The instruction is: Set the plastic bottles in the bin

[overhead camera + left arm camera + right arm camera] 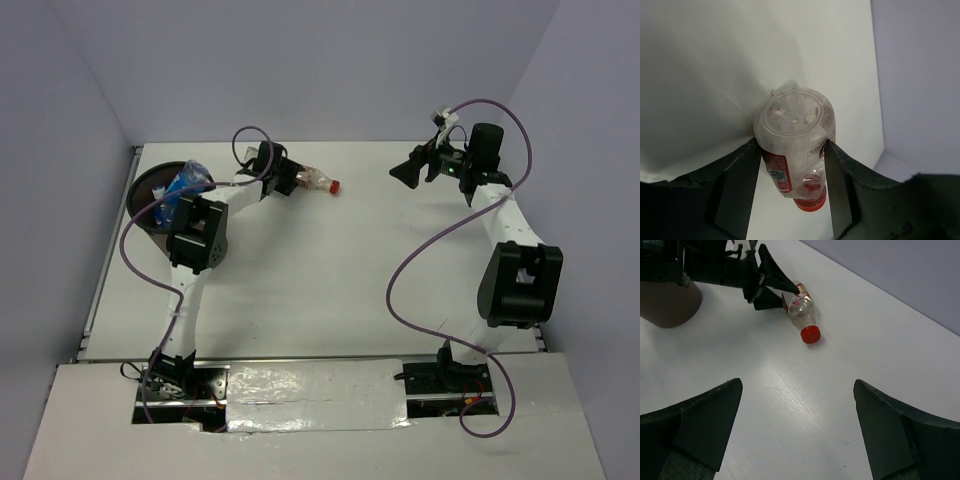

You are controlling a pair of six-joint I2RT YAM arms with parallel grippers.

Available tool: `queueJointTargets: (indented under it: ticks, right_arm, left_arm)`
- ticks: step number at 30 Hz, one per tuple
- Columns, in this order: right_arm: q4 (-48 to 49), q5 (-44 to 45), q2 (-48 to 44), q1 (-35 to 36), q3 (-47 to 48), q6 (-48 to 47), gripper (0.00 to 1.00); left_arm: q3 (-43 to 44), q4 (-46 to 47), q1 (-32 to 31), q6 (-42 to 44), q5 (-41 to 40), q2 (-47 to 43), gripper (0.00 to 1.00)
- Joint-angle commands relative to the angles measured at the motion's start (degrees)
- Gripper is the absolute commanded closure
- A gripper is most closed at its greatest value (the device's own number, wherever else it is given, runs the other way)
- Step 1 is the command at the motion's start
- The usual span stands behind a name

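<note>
**Left arm has the red-capped bottle pinched; lift and carry to the bin come next**

Beyond the middle of the white table (330,290), on the left, stands the bin (146,180), with blue plastic (186,185) poking above its rim. Just to its right, the left gripper (283,180) pinches the red-capped bottle (316,182) near its base, jaws pressed against both sides. The bottle lies on its side on the table, cap pointing right. At the far right the right gripper (408,173) hangs spread wide, holding nothing. The grasp looks made. The next move calls for a lift, a swing left over the rim, then release.
</note>
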Motion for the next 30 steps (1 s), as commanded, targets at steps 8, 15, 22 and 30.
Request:
queueJointTargets:
  ticks: [8, 15, 22, 30]
  right_arm:
    - [2.35, -1.66, -5.58, -0.44, -2.2, -0.42, 0.0]
    - [2.35, -2.19, -6.28, -0.35, -3.26, 0.28, 0.0]
    - [4.28, -2.63, -6.55, -0.44, -3.79, 1.33, 0.0]
    - [3.4, -2.63, -6.99, -0.44, -4.23, 0.1, 0.0]
  left_arm:
    - [-13.71, -10.86, -4.74, 17.59, 5.01, -8.42, 0.35]
    - [-17.77, -14.46, -5.01, 28.04, 7.57, -11.15, 0.31]
    - [-15.93, -17.02, -5.1, 32.63, 8.01, -9.65, 0.2]
    - [-17.33, -9.56, -5.1, 25.34, 10.38, -11.14, 0.07]
